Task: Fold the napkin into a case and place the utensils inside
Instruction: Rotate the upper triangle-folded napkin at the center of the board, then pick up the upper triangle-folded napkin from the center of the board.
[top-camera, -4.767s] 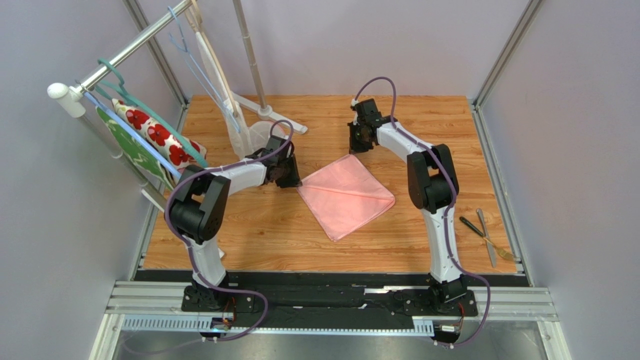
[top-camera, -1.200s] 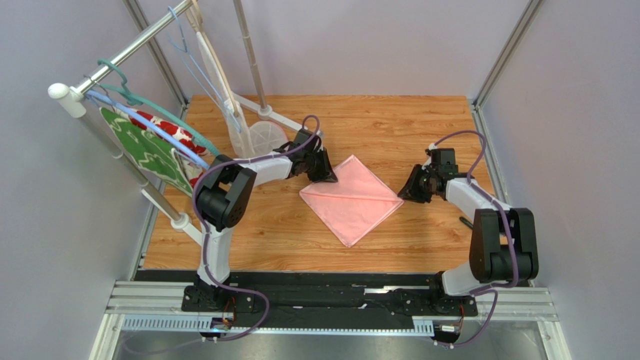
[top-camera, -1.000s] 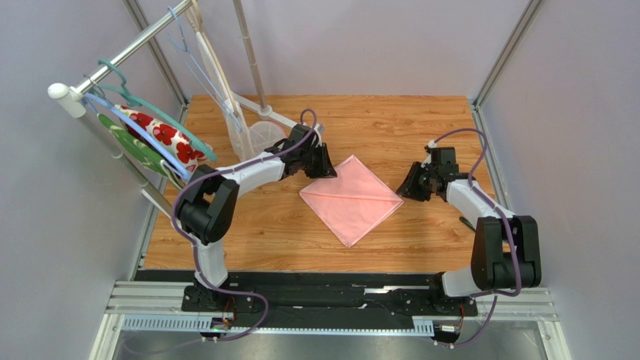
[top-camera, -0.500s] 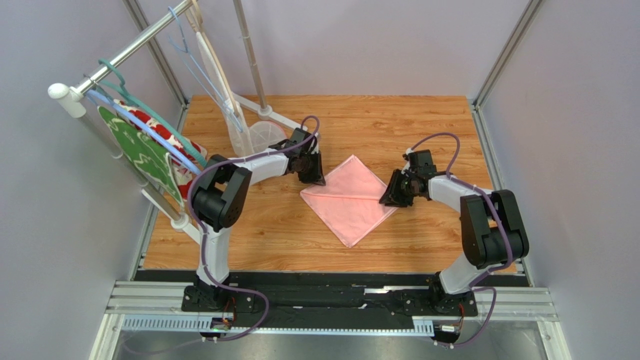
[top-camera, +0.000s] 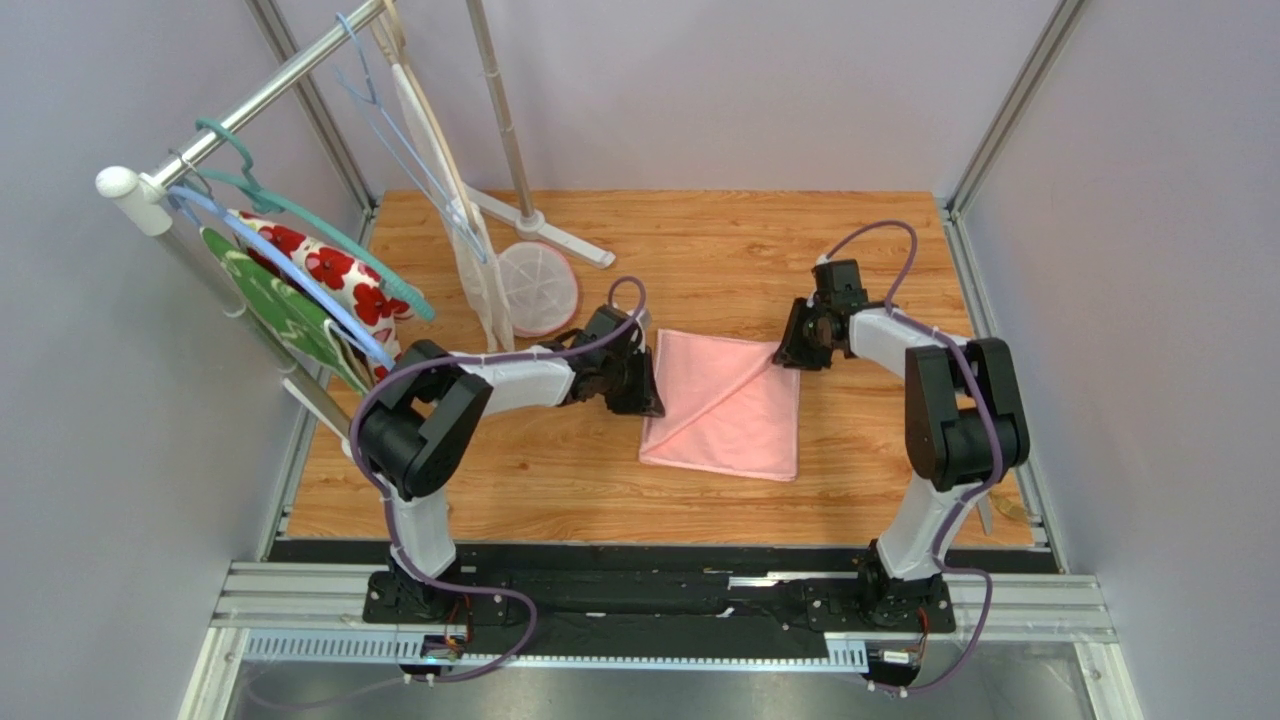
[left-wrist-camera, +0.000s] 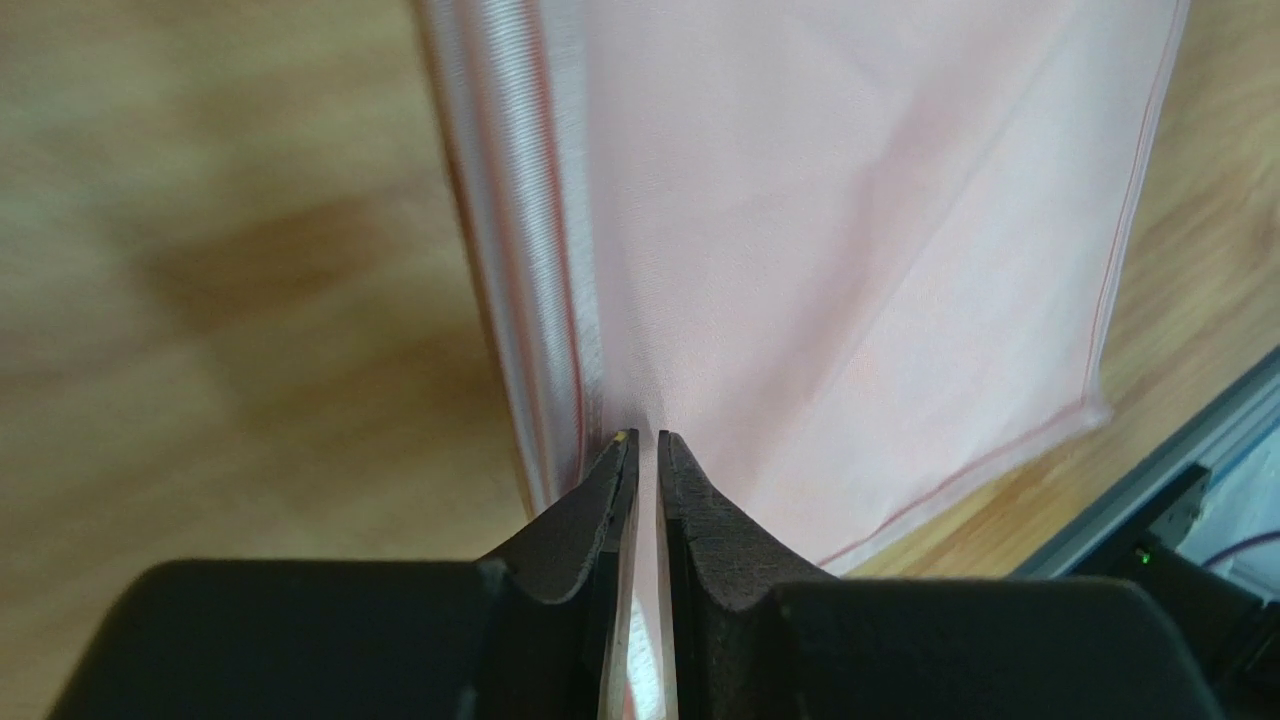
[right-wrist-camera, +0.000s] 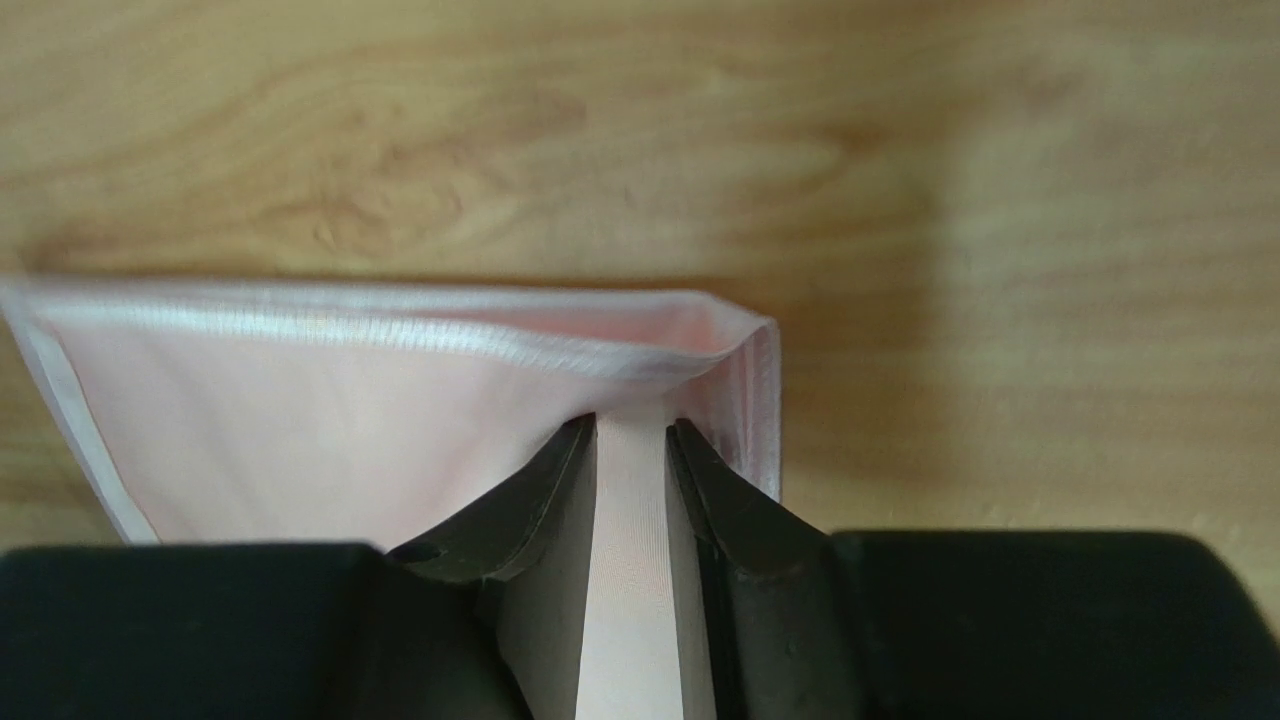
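My left gripper (left-wrist-camera: 643, 438) was pinched almost shut on the left edge of the napkin (top-camera: 729, 408), and my right gripper (right-wrist-camera: 631, 428) was part open at its far-right corner. The napkin lay folded in the middle of the wooden tabletop (top-camera: 857, 240), with pale walls (top-camera: 751, 90) around and a clothes rack (top-camera: 226, 135) at the far-left corner. Roughly square, it sat with its sides about parallel to the tabletop's edges, a crease slanting from its far-right corner toward its left edge.

utensils (top-camera: 986, 518) mostly behind right arm (top-camera: 950, 413)

The napkin (top-camera: 724, 408) now lies square instead of diamond-wise, with the left gripper (top-camera: 654, 396) pinching its edge and the right gripper (top-camera: 784, 354) part open at its corner.
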